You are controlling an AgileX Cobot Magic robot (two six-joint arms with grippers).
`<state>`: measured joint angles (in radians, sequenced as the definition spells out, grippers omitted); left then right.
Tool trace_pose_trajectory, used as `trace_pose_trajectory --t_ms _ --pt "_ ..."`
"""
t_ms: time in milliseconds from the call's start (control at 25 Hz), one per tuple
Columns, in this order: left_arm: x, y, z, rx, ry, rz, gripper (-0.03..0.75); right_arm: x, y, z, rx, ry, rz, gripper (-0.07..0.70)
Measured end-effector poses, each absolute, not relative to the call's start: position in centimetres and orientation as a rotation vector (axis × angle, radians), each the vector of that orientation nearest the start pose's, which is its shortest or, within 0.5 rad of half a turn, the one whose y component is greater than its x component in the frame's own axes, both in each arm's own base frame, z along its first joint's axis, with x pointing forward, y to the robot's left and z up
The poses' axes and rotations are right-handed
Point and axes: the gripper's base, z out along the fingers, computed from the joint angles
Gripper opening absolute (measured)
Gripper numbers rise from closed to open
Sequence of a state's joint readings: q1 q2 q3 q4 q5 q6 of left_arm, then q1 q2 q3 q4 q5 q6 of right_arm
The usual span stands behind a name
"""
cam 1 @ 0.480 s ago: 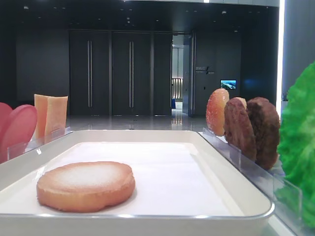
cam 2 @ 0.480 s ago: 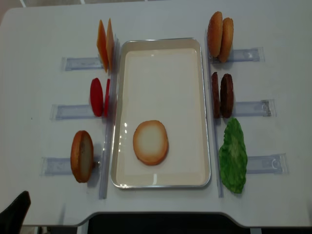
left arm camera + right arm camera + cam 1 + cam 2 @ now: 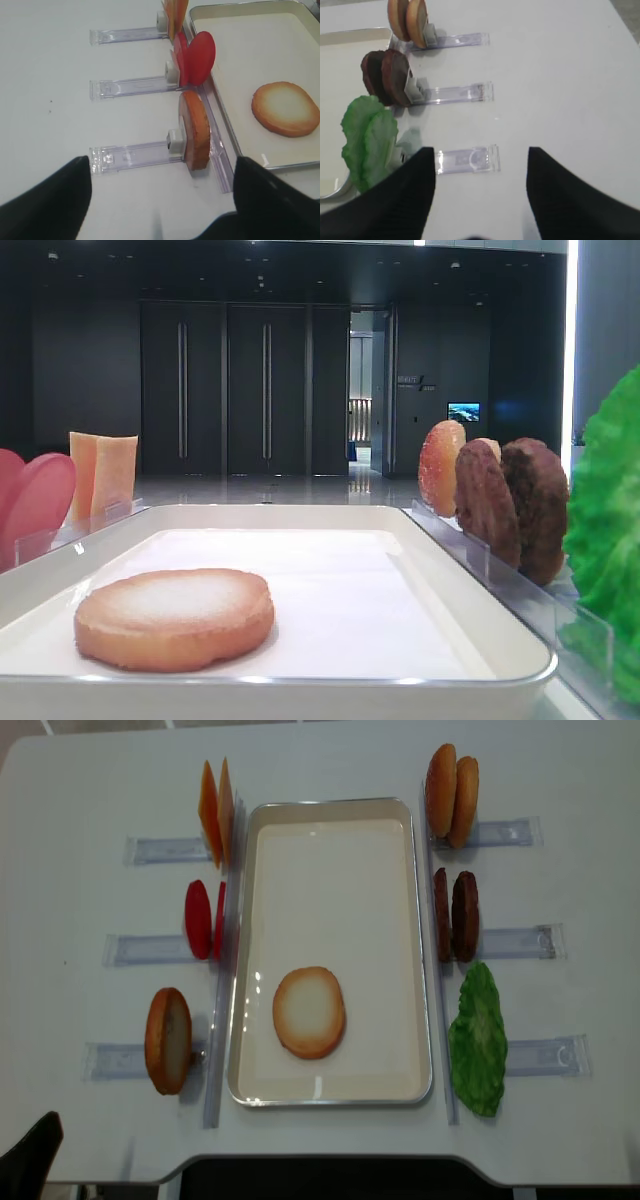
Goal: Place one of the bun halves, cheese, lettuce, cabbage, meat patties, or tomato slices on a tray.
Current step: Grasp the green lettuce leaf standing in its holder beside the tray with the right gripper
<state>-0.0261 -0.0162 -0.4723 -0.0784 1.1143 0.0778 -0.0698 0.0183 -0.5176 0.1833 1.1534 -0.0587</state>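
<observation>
One bun half (image 3: 309, 1012) on tray (image 3: 330, 810), both claws apart.

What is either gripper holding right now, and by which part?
Nothing. The left gripper and the right gripper are both open with only bare table between their fingers. One bun half already lies flat on the tray.

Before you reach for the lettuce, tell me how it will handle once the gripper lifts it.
The lettuce looks thin and ruffled, so it will probably flop and bend rather than stay flat. It seems light for its width. It leans in its clear holder beside the tray, so a pinch at one edge may let it droop.
</observation>
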Motion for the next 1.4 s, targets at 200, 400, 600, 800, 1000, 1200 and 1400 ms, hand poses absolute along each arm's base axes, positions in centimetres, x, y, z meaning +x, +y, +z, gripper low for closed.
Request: trace_pose_trajectory --t_ms 200,400,600,800,1000,1200,1400 --pt "-0.7 -0.6 26.5 0.115 2.104 -0.064 0.692 1.6 1.9 29.6 0.000 2.287 0.231 0.380" --pt "-0.7 -0.6 26.5 0.115 2.104 -0.064 0.692 5.4 1.8 31.8 0.018 2.440 0.274 0.379" --pt "-0.7 -0.6 26.5 0.115 2.104 -0.064 0.678 9.4 1.6 32.8 0.040 2.556 0.300 0.379" --pt "-0.7 -0.6 26.5 0.115 2.104 -0.064 0.620 11.3 2.1 32.9 0.069 2.605 0.416 0.379" --pt "-0.7 -0.6 26.5 0.115 2.104 -0.064 0.580 11.3 3.1 32.9 0.056 2.632 0.466 0.379" --pt "-0.7 -0.6 26.5 0.115 2.104 -0.064 0.576 11.2 4.3 32.5 0.013 2.678 0.446 0.379" --pt "-0.7 -0.6 26.5 0.115 2.104 -0.064 0.576 12.2 6.1 31.7 -0.020 2.721 0.362 0.379"
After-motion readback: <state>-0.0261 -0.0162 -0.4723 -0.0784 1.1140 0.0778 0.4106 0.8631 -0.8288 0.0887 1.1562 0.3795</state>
